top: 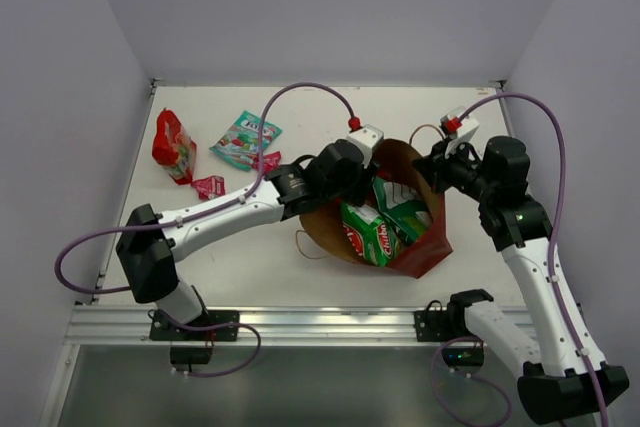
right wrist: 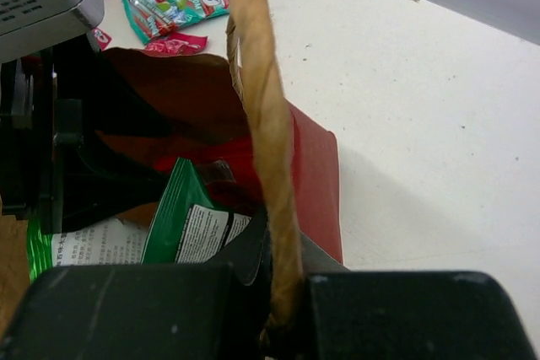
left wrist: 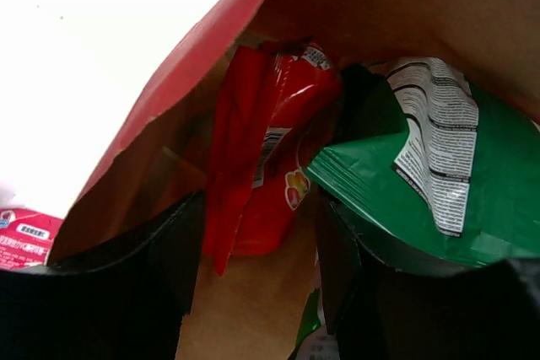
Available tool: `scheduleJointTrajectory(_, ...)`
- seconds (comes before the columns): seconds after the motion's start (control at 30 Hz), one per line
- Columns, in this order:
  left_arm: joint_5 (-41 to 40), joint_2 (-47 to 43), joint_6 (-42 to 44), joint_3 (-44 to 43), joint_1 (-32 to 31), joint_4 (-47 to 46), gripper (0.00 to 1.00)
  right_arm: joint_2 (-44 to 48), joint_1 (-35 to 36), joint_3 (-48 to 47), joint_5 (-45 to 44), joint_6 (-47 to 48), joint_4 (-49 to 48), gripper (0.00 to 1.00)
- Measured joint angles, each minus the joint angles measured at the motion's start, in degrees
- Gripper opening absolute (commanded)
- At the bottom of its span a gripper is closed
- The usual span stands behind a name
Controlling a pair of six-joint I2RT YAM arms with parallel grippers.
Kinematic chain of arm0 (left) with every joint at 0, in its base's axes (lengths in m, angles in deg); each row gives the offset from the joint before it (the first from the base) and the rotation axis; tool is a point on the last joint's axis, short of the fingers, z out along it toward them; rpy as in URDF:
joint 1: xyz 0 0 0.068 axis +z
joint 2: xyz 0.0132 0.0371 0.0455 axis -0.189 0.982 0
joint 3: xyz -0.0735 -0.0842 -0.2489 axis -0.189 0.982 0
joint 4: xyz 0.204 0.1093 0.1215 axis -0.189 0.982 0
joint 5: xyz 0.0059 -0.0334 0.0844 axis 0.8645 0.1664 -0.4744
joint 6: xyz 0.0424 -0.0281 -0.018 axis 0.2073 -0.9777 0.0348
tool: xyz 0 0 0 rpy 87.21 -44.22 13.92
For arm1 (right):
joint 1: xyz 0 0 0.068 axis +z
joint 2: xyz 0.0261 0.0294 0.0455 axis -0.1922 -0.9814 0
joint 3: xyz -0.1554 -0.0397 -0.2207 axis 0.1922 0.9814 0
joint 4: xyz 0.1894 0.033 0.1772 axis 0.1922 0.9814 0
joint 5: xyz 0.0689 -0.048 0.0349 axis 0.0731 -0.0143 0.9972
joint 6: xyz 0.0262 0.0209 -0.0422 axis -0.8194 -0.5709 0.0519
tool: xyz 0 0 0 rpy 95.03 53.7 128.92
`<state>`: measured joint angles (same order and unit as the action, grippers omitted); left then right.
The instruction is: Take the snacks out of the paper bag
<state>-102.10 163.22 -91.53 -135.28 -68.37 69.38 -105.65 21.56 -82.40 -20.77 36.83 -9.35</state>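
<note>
Snacks sit inside the paper bag (top: 425, 247), which lies right of centre on the table with its mouth open. The left gripper (left wrist: 257, 238) reaches into the mouth with its jaws part open. A red packet (left wrist: 270, 115) lies between them, unclamped, and a green chip bag (left wrist: 498, 191) is just to its right. The right gripper (right wrist: 283, 297) pinches the handle (right wrist: 261, 99). A teal pouch (top: 246, 138) lies at the far left.

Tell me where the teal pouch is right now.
In the top view the teal pouch lies flat on the table's far-left part, outside the paper bag, between the red bag and a pink-red sachet.
</note>
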Motion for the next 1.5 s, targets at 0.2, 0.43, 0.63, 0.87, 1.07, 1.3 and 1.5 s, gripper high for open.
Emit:
scheduleJointTrajectory(0.2,-0.28,-0.24,0.85,1.99,-0.46,-3.17,0.67,-0.02,0.00,0.11,0.33,-0.02,-0.11,0.00)
scheduleJointTrajectory(0.43,-1.51,0.50,4.11,5.62,-0.37,-9.88,0.69,-0.02,0.00,0.61,1.51,-0.02,-0.55,0.00)
scheduleJointTrajectory(0.63,-1.05,3.04,6.64,5.68,1.07,-13.55,0.62,0.33,0.00,1.31,1.57,-0.02,-0.92,0.00)
scheduleJointTrajectory(0.87,2.71,5.55,7.58,5.68,2.08,-16.11,0.51,0.33,0.00,1.70,1.66,-0.02,-1.36,0.00)
scheduleJointTrajectory(1.07,3.54,7.10,7.43,6.38,2.23,-17.44,0.14,0.39,0.00,1.92,1.60,-0.02,-1.53,0.00)
scheduleJointTrajectory(1.3,3.48,2.05,7.91,7.08,2.16,-12.98,0.00,0.98,0.00,2.36,1.20,-0.04,-2.91,0.00)
scheduleJointTrajectory(1.5,3.19,-5.81,9.18,4.85,2.27,-6.38,0.00,1.07,0.02,2.51,-1.68,-0.31,-3.98,0.00)
